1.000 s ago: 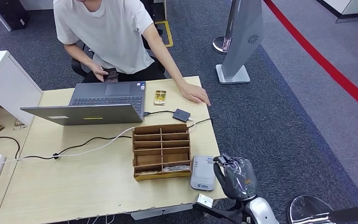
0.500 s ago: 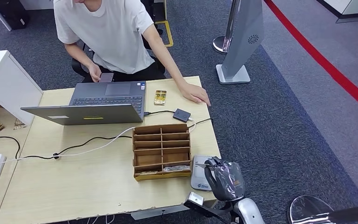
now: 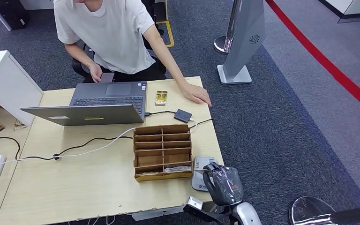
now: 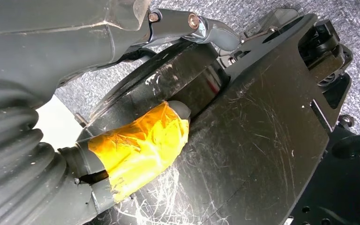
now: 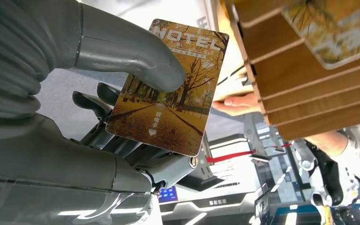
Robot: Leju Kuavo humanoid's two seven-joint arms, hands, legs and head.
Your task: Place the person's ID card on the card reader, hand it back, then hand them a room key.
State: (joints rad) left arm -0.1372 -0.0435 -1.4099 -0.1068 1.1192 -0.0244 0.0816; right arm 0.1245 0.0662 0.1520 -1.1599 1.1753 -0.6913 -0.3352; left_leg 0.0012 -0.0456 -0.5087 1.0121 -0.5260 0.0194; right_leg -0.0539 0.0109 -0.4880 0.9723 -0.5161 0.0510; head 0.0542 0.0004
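Note:
My right hand (image 3: pixel 222 184) hovers at the table's near right corner, partly over the white card reader (image 3: pixel 200 169). In the right wrist view its thumb (image 5: pixel 131 51) and fingers pinch a room key card (image 5: pixel 168 89) printed MOTEL with an autumn tree picture. The wooden card organizer (image 3: pixel 162 151) stands just left of the hand, with more key cards in its front slot (image 3: pixel 176 168). A yellowish card (image 3: pixel 161 97) lies on the far side of the table near the person's resting hand (image 3: pixel 196 93). My left hand (image 4: pixel 136 145), its thumb wrapped in yellow tape, holds nothing.
The person (image 3: pixel 110 35) sits behind an open laptop (image 3: pixel 101 103). A small black box (image 3: pixel 182 115) with cables lies beyond the organizer. A white cabinet (image 3: pixel 2 79) stands at the far left, and a grey stand (image 3: pixel 241 42) on the carpet to the right.
My right hand has shifted left and toward the table's near edge, further over the card reader. The person's hand by the laptop has moved slightly.

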